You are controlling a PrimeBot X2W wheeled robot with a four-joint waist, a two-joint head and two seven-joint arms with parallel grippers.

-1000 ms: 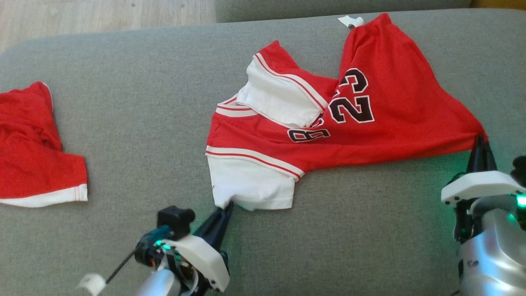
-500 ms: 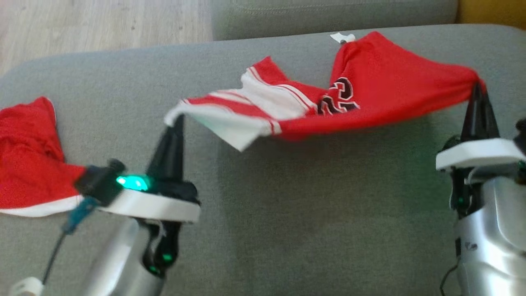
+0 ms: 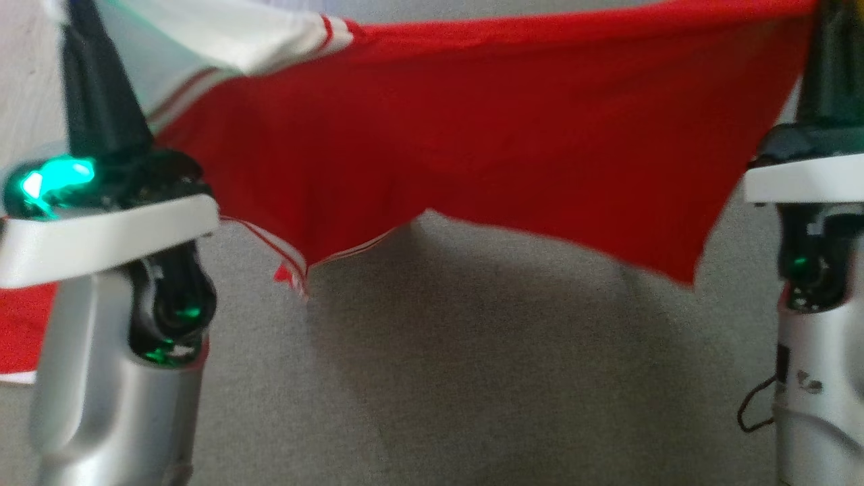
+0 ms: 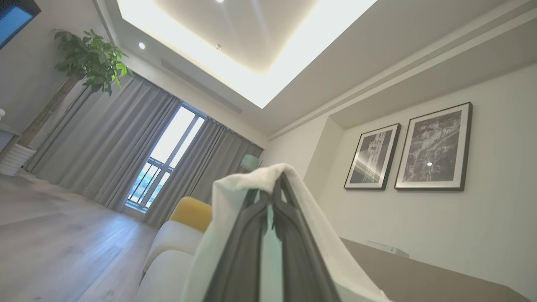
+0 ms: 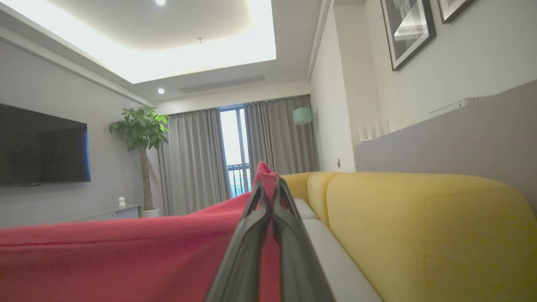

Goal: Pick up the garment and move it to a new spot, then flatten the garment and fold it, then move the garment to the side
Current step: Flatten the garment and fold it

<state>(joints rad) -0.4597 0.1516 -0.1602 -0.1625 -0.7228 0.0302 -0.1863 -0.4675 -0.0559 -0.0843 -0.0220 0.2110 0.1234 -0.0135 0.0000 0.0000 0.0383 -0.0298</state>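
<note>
The garment (image 3: 472,148), a red jersey with white sleeves and striped trim, hangs stretched in the air between my two grippers above the grey cushion (image 3: 486,378). My left gripper (image 3: 77,20) stands at the upper left of the head view, shut on a white sleeve corner. That white cloth (image 4: 247,188) drapes over the left gripper (image 4: 277,179) in the left wrist view. At the upper right, my right gripper (image 3: 827,20) is shut on a red corner; the right wrist view shows red fabric (image 5: 126,251) pinched at the right gripper (image 5: 268,180). The garment's lower edge rises in the middle.
A second red piece with a white hem (image 3: 20,324) lies on the cushion at the far left, partly behind my left arm. A dark cable (image 3: 752,405) loops beside my right arm. A yellow sofa back (image 5: 419,218) is to the right in the right wrist view.
Both grippers have risen with the garment, lifting it off the cushion and spreading it. It lay crumpled a second ago and now hangs taut. The head view has shifted too.
</note>
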